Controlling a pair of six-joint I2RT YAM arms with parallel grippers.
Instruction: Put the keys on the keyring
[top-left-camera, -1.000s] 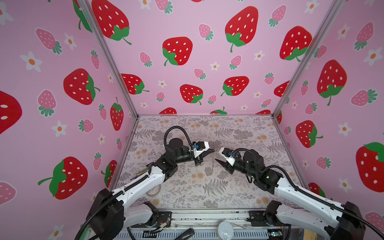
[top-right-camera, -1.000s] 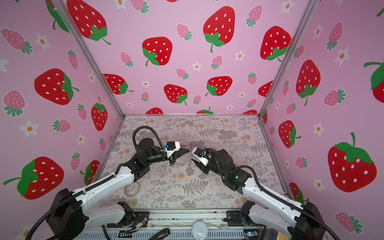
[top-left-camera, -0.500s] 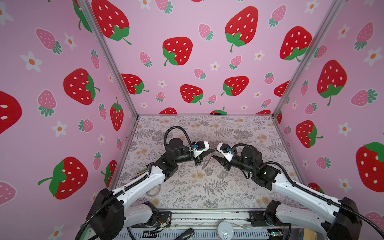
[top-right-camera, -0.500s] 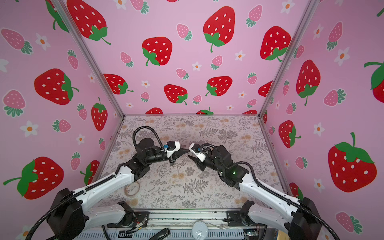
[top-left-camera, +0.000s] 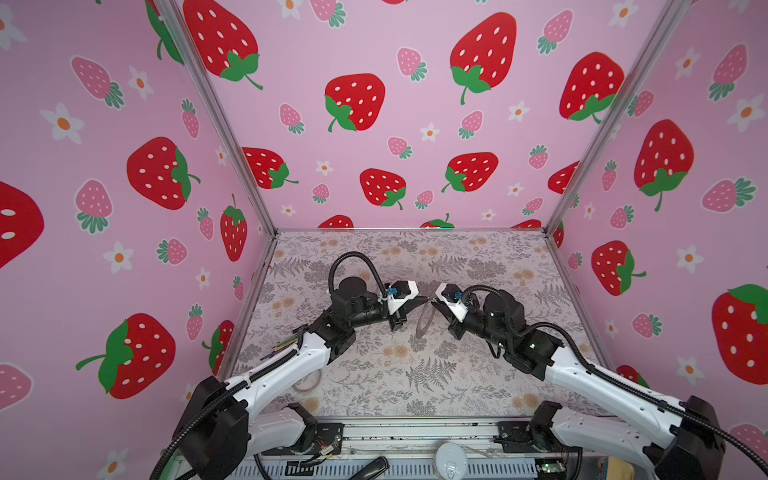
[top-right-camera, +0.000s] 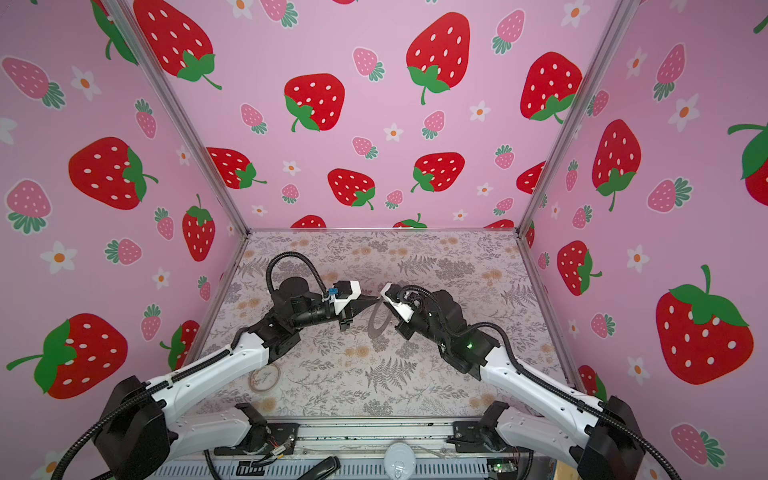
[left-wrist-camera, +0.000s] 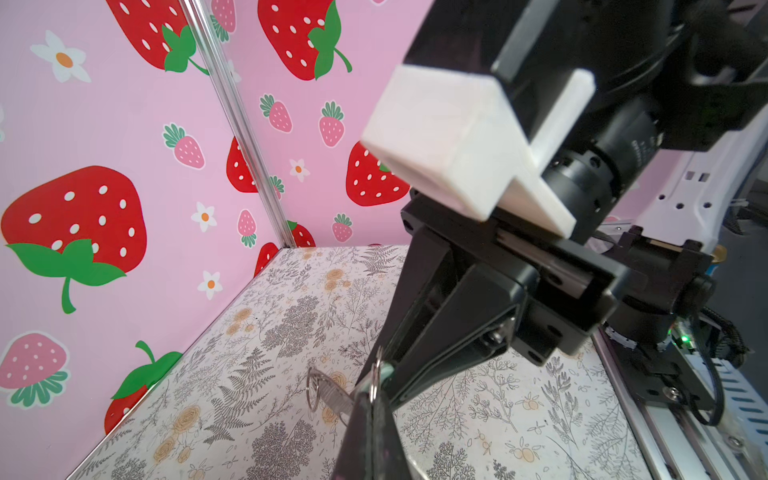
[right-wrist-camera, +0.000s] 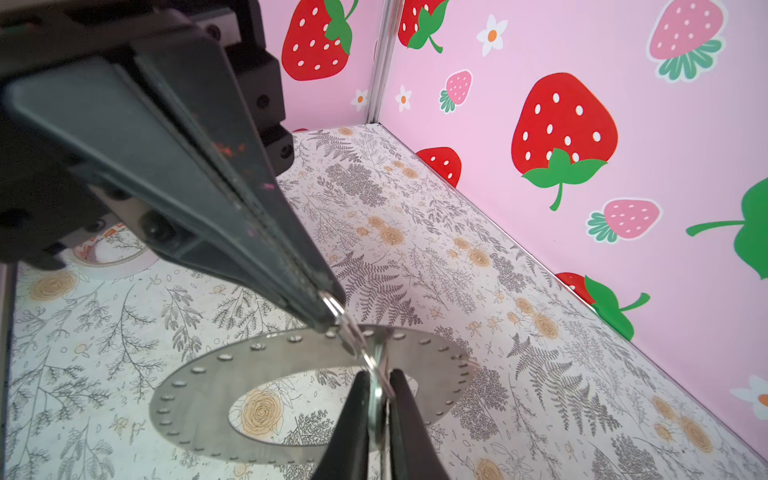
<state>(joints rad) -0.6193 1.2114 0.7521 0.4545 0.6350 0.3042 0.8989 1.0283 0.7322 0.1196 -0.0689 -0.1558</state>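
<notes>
The keyring (right-wrist-camera: 266, 357), a flat grey disc with small holes along its rim, hangs in the air under both grippers' tips in both top views (top-left-camera: 424, 323) (top-right-camera: 377, 323). My left gripper (left-wrist-camera: 375, 397) is shut on a small wire loop (right-wrist-camera: 347, 326) at the disc's rim. My right gripper (right-wrist-camera: 380, 386) meets it tip to tip and is shut on a thin silvery ring (right-wrist-camera: 376, 399) that reaches the same rim. Part of the disc, slim and silvery with a small wire loop, sticks out beside my left fingertips. My left fingers hide part of the disc in the left wrist view.
A translucent tape ring (top-right-camera: 264, 377) lies flat on the floral floor (top-left-camera: 478, 374) near the left arm's forearm. Pink strawberry walls close in the left, back and right sides. A metal rail (top-left-camera: 415, 432) runs along the front edge.
My right gripper has moved in to the left gripper's tips and its jaws have shut. The left arm has stayed where it was, still shut.
</notes>
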